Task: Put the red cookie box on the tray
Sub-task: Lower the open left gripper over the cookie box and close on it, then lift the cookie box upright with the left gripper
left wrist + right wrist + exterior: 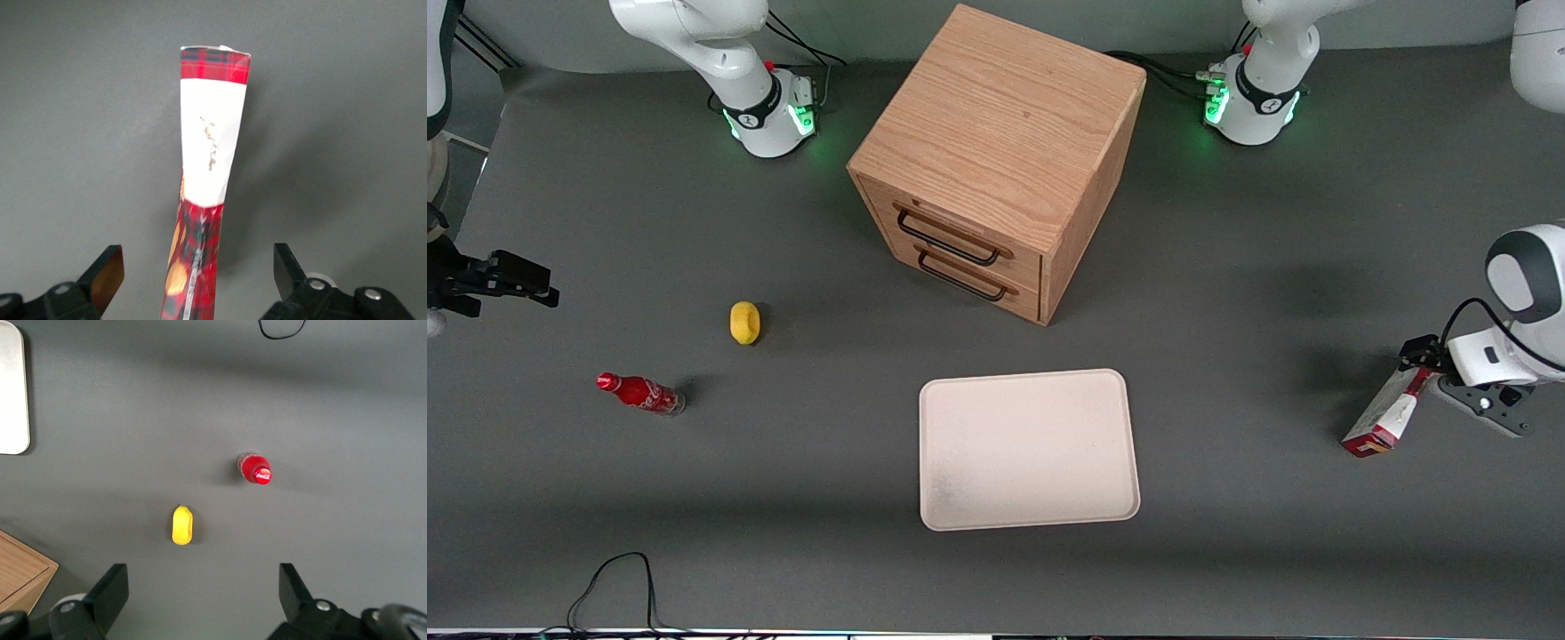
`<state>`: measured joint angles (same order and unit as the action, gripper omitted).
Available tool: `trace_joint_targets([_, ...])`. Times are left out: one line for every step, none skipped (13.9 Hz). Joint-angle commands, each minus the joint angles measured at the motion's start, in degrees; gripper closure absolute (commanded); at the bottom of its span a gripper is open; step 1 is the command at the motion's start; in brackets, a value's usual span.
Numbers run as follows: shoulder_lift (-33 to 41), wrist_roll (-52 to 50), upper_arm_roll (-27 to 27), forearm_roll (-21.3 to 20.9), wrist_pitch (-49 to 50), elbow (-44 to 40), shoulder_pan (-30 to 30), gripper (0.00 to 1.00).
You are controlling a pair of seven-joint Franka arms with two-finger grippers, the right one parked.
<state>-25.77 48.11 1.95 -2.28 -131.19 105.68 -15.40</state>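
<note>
Tray [1029, 449] sat nearest the front cam, lower centre of the front frame, flat on the desk [1227, 293], nothing on it.

Red cookie box [1387, 413] was a bit farther from the cam and well apart from the tray, at the frame edge toward the working arm's end, approx mid-height. Its low end looked to be on the desk. Couldn't tell whether it lay flat or leaned.

Gripper [1421, 363] was at the box's farther end. In the wrist view the gripper [197, 263] straddled the box [210, 133]. Jaws were spread wide w/ clear gaps on both sides, so nothing was gripped yet.

Step in hand, as I judged it: the grasp.
- Carton is thin and looked straight along its length, so close across the narrow faces, centred, w/ modest force to avoid crushing.
- Gripped near one end, it'd prob. droop or swing. Lift slowly and keep it high enough to clear the tray rim.
- Set it down flat, mid-tray.

Cabinet [996, 160] stood farthest, top centre, out of the likely path.
</note>
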Motion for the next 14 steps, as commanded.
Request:
trace_joint_targets([0.6,0.8,-0.5,-0.4,-2.7,2.8,0.7,0.0])
trace_joint_targets([-0.1,0.8,-0.5,-0.4,-2.9,2.7,0.8,0.0])
trace_joint_targets([-1.2,1.0,-0.5,-0.4,-4.0,2.4,0.8,0.0])
trace_joint_targets([-2.4,1.0,-0.5,-0.4,-6.0,2.6,0.8,0.0])
trace_joint_targets([-3.0,1.0,-0.5,-0.4,-6.5,2.6,0.7,0.0])
trace_joint_targets([-3.1,1.1,-0.5,-0.4,-6.2,2.6,0.7,0.0])
trace_joint_targets([-3.0,1.2,-0.5,-0.4,-6.0,2.5,0.6,0.0])
trace_joint_targets([-3.0,1.2,-0.5,-0.4,-6.0,2.5,0.6,0.06])
trace_joint_targets([-3.0,1.2,-0.5,-0.4,-5.9,2.4,0.5,0.22])
trace_joint_targets([-3.0,1.2,-0.5,-0.3,-5.7,2.3,0.4,0.48])
trace_joint_targets([-2.9,1.2,-0.5,-0.3,-5.6,2.2,0.4,0.6])
trace_joint_targets([-2.8,1.2,-0.5,-0.3,-5.2,2.1,0.2,0.6])
trace_joint_targets([-2.8,1.1,-0.5,-0.2,-5.0,1.9,0.2,0.69])
trace_joint_targets([-2.7,1.0,-0.5,-0.1,-5.0,1.8,0.1,0.8])
